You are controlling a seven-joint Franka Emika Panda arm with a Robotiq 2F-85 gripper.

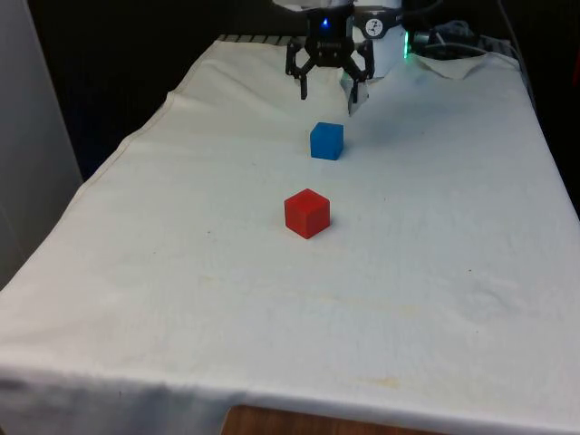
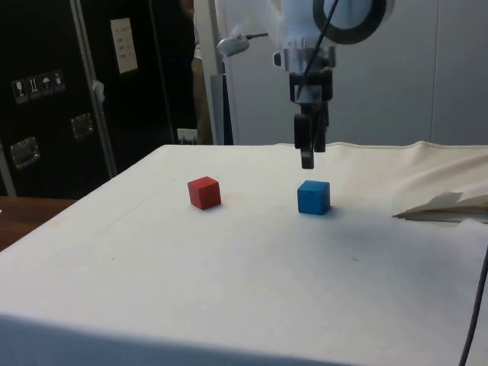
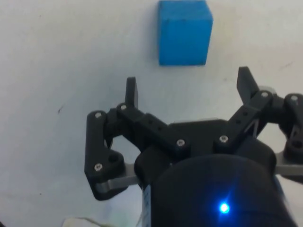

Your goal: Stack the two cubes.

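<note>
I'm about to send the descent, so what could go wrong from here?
1. The open end effector hangs over the blue cube; an off-centre descent may miss it or knock it.
2. The red cube sits close by, so a pushed blue cube could slide toward it.

Blue cube (image 1: 326, 140), red cube (image 1: 307, 213)

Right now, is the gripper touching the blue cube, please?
Apart. In the side view the gripper hangs above the blue cube with white cloth visible between fingertips and cube top.
</note>
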